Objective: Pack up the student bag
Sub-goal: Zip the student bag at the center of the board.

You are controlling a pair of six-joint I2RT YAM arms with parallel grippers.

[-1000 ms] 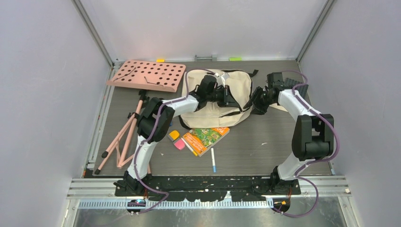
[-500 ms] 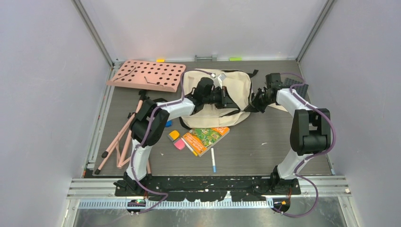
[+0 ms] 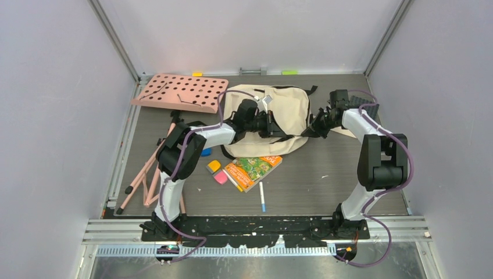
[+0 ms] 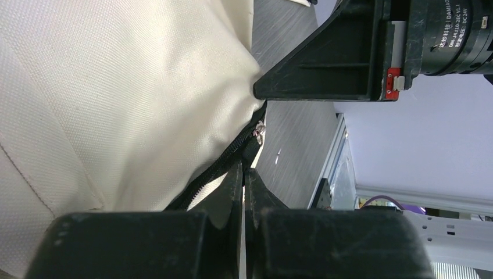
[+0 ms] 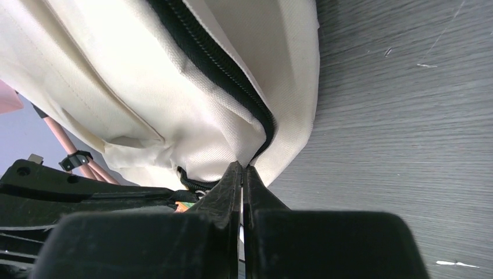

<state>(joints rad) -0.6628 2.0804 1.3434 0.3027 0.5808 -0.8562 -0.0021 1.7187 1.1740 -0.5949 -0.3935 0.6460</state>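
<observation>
The student bag, cream fabric with black straps, lies flat at the back middle of the table. My left gripper rests on its front part and is shut on the black zipper pull, below the silver slider ring of the zipper. My right gripper is at the bag's right front corner. It is shut on the cream fabric where the black zipper ends. The bag fills about half of each wrist view.
A colourful book, a white pen, and orange, pink and blue erasers lie in front of the bag. A pink perforated board and pink stand legs lie at the left.
My left gripper has moved left along the bag's front with the zipper pull in it. My right gripper has closed and stays on the bag's right corner.
</observation>
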